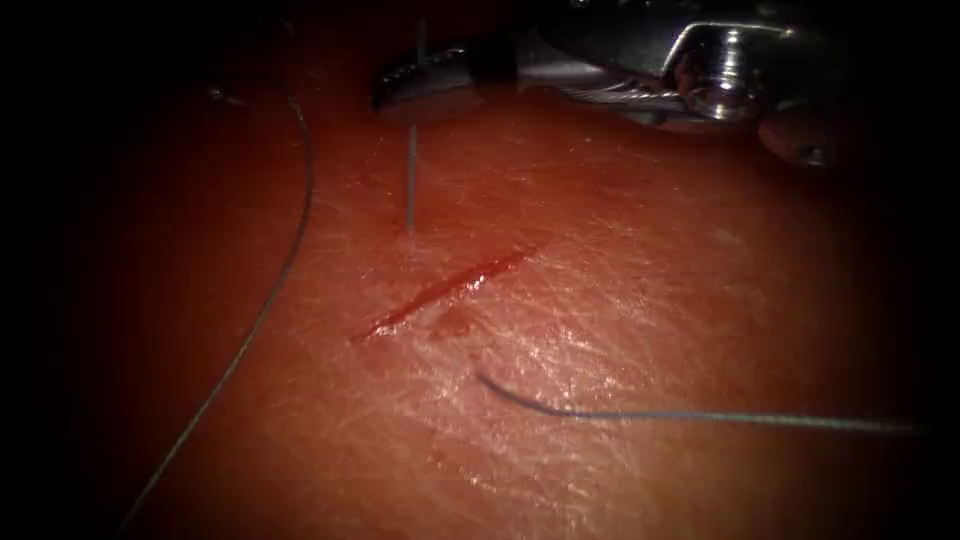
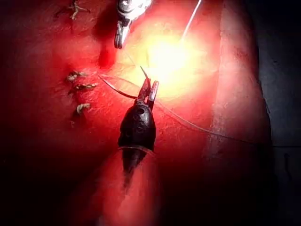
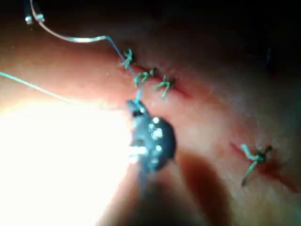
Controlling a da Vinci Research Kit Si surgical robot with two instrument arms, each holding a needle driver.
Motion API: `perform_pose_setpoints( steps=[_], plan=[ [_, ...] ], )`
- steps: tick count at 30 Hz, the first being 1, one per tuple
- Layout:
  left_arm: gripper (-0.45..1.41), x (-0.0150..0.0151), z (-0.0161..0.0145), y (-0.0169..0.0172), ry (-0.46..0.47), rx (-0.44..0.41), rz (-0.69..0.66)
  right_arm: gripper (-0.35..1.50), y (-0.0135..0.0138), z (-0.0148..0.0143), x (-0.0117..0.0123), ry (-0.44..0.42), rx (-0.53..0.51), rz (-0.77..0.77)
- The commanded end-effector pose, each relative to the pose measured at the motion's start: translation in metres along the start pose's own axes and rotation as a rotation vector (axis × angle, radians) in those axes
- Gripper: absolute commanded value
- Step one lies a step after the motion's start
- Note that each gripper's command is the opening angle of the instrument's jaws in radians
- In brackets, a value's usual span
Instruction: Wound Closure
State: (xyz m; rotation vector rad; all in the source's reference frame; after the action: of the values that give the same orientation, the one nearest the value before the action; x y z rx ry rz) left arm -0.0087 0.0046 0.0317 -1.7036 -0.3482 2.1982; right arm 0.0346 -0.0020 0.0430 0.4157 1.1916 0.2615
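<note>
The cut (image 1: 445,290) runs slantwise across the tissue (image 1: 640,300), wet with red fluid. My right tool (image 1: 420,75) hangs above the cut's left side, jaws shut on the thread (image 1: 410,170). That thread stands straight and taut from a point in the tissue just left of the cut. Its loose tail (image 1: 700,416) lies on the right side. More thread (image 1: 270,300) curves off down the left. My left tool (image 2: 148,89) holds what looks like the thin curved needle (image 2: 117,88), clear of the tissue. The right tool (image 3: 136,107) grips blue thread (image 3: 123,52).
Several older knotted stitches (image 2: 80,87) sit in a row beside the left tool, with another knot (image 3: 254,157) farther off. The right tool's wrist and shaft (image 1: 720,75) lean low over the tissue's far edge. The right tool (image 2: 123,28) hangs near the left one.
</note>
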Motion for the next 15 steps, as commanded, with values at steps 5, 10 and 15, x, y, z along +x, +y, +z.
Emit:
perform_pose_setpoints(
  steps=[5,10,15],
  plan=[
    [0.54,-0.0021,0.0011,-0.0005,-0.029,0.005,-0.052,1.33,0.0004,-0.0004,0.0002,0.050,-0.093,0.013],
    [1.26,-0.0030,0.0007,-0.0023,-0.031,0.061,-0.197,1.40,0.0014,-0.0034,0.0008,0.050,-0.135,0.069],
    [1.26,-0.0025,-0.0003,-0.0021,-0.036,0.101,-0.217,1.41,0.0012,-0.0039,0.0005,0.049,-0.141,0.071]
  ],
)
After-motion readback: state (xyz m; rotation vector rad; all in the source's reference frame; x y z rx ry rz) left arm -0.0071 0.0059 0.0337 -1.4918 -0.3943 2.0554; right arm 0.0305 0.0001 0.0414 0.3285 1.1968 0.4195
